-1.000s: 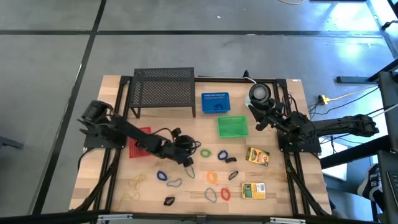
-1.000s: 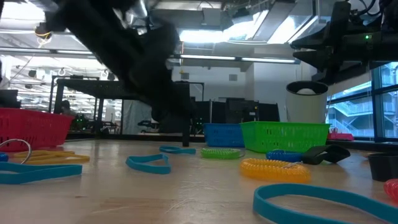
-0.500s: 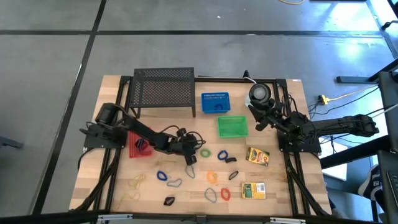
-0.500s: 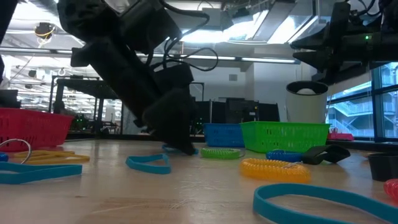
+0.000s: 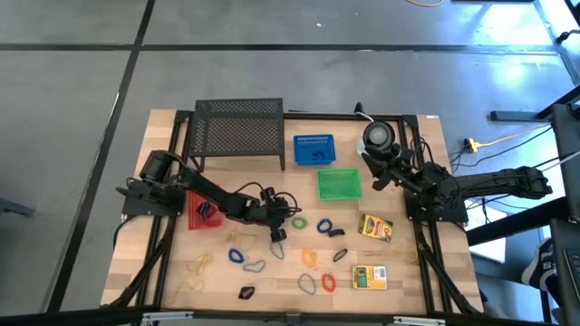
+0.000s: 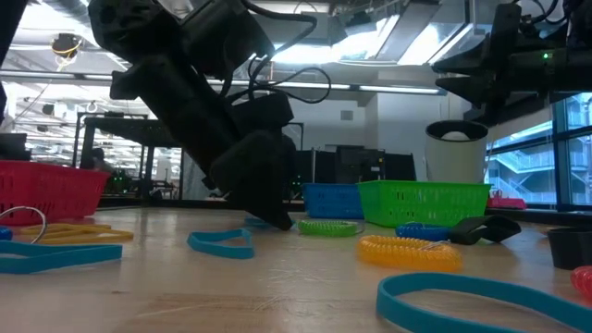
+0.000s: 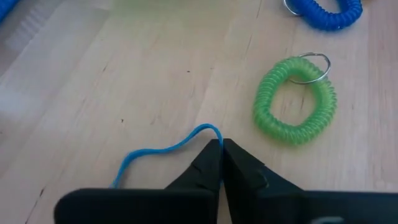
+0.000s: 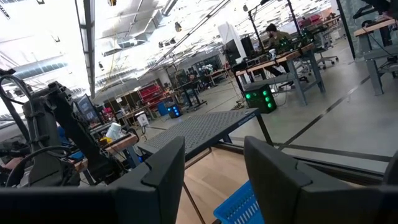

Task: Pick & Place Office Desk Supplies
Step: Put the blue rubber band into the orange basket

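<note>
The left gripper [image 7: 221, 144] has its two dark fingers pressed together on the wooden table [image 5: 399, 272], pinching the bend of a thin blue rubber band [image 7: 163, 149] right at the tips. The rest of the band trails loosely away across the wood. It looks light and limp, so it should lift with almost no resistance, but a strand this thin could slip out of a shallow pinch; taking hold at the curved end, as here, seems the sensible place. From the low view I cannot tell whether the band has left the table at all.

Just beside the fingertips lies a green coiled plastic wrist loop with a metal key ring [image 7: 295, 99], and farther on a blue coiled loop [image 7: 326, 14]; both are springy and would suit a grip across the coil. In the high view the left gripper [image 5: 277, 234] sits mid-table among scattered coloured loops, with the red basket [image 5: 201, 210] behind its arm.

The right gripper [image 8: 211, 163] waits near the far right corner, fingers spread and holding nothing, close to the green basket [image 5: 339, 185] and blue basket [image 5: 313, 149].
</note>
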